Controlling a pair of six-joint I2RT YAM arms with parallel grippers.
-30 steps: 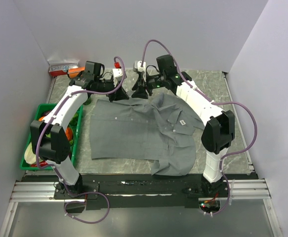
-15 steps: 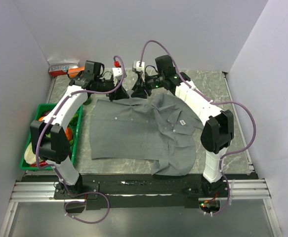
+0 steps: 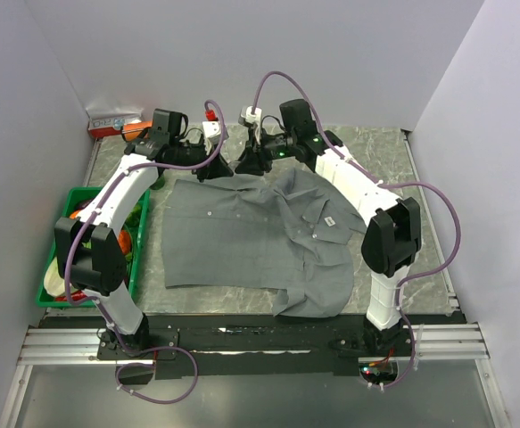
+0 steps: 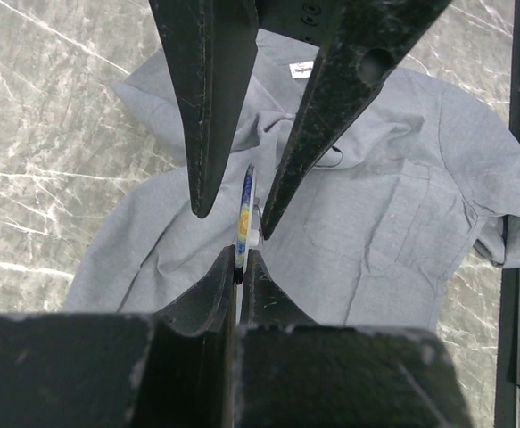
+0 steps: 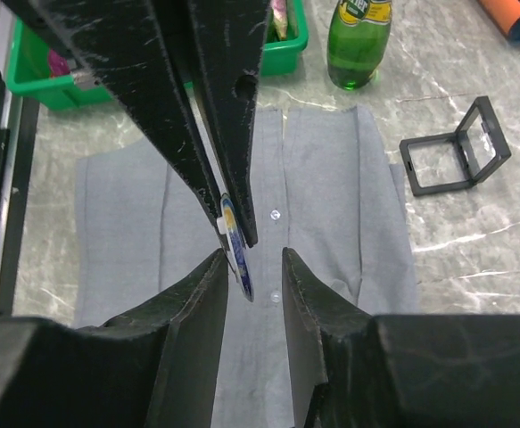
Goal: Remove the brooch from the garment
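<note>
**Desk:** Where did you have the shirt?

**Me:** I saw the shirt (image 3: 233, 241) spread flat on the marbled table (image 3: 393, 147), with both arms reaching over its far edge.

**Desk:** And the grippers?

**Me:** My left gripper (image 4: 239, 266) was clamped on the brooch (image 4: 243, 214). It pinched the disc edge-on at the very fingertips and held it up off the cloth. My right gripper (image 5: 253, 259) faced it tip to tip with its fingers spread, one on either side of the brooch. The disc sat nearer one finger than the other. I couldn't tell whether it touched that finger.

**Desk:** So the brooch was in the left one only?

**Me:** Yes. Only the left one had a grip on it, and the shirt lay below.

**Desk:** Could you read any writing?

**Me:** No. The green bottle (image 5: 359, 36) beyond the shirt carried a yellow label, but its print was too small for me to read. The white tag (image 3: 328, 220) on the shirt had dark lettering that I couldn't make out in any view.
</note>
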